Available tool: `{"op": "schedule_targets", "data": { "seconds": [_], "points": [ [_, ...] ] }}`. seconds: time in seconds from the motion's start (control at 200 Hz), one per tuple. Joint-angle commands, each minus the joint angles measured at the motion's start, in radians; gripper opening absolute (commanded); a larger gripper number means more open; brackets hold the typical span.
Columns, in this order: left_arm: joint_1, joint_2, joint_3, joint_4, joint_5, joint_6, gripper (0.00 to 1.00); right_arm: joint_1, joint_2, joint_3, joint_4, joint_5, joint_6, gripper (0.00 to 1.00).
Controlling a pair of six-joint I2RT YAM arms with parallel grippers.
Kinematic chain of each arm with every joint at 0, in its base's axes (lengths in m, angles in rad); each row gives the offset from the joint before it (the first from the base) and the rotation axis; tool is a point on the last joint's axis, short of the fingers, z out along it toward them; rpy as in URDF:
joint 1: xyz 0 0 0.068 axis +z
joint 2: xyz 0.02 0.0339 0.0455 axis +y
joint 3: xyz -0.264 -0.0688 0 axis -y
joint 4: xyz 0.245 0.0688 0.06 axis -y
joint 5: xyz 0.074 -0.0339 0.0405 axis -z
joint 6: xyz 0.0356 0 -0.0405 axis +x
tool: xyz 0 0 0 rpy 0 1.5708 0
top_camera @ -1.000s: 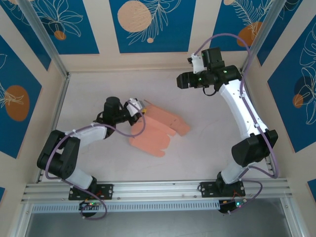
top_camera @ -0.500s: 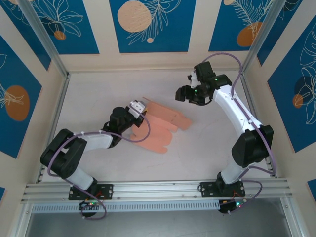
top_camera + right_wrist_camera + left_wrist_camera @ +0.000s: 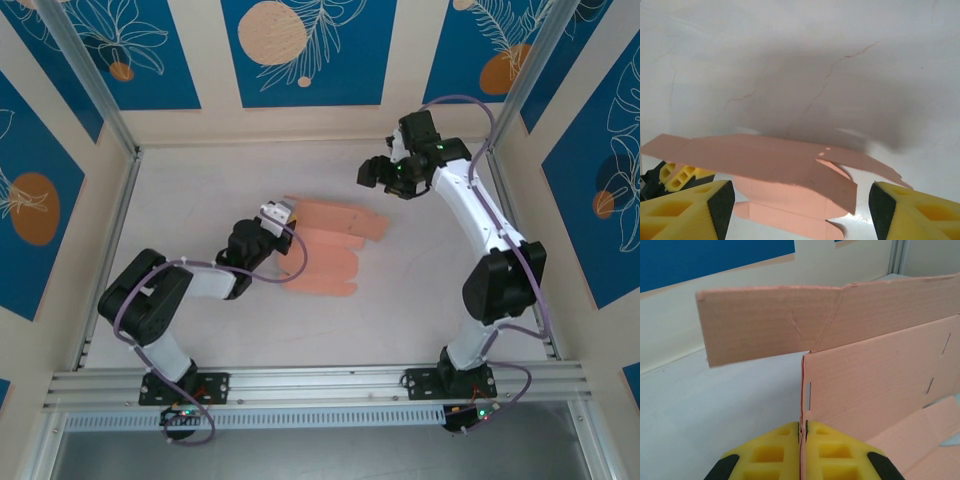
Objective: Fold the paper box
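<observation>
Clearly the box (image 3: 330, 262) is light, thin card. It lies mid-table with one panel stood up, and my left gripper (image 3: 803, 435) is pinched shut on that panel's near edge. I judge it floppy and easily creased, so I'd grip close to a fold line, never on a loose flap. My right gripper (image 3: 372, 172) hangs spread wide and empty well above the table, a little beyond the box's far right end. Open table (image 3: 200, 180) lies all round the box; the back wall is near the right arm.

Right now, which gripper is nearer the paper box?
Left. The left gripper grips the paper box at its left edge; the right gripper hangs open beyond its far right end.
</observation>
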Motion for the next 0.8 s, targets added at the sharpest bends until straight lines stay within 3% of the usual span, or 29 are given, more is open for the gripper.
{"op": "schedule_targets", "data": {
  "seconds": [0.0,0.455,0.795],
  "points": [
    [-0.014,0.024,-0.008,0.086,-0.026,-0.017,0.00,0.025,0.041,0.039,-0.007,-0.028,0.036,0.76],
    [-0.032,0.011,-0.034,0.084,-0.085,-0.088,0.00,0.078,0.055,-0.091,0.094,-0.088,0.158,0.79],
    [-0.170,-0.011,-0.148,0.166,-0.248,-0.089,0.00,0.085,-0.050,-0.261,0.158,-0.095,0.183,0.79]
  ]
}}
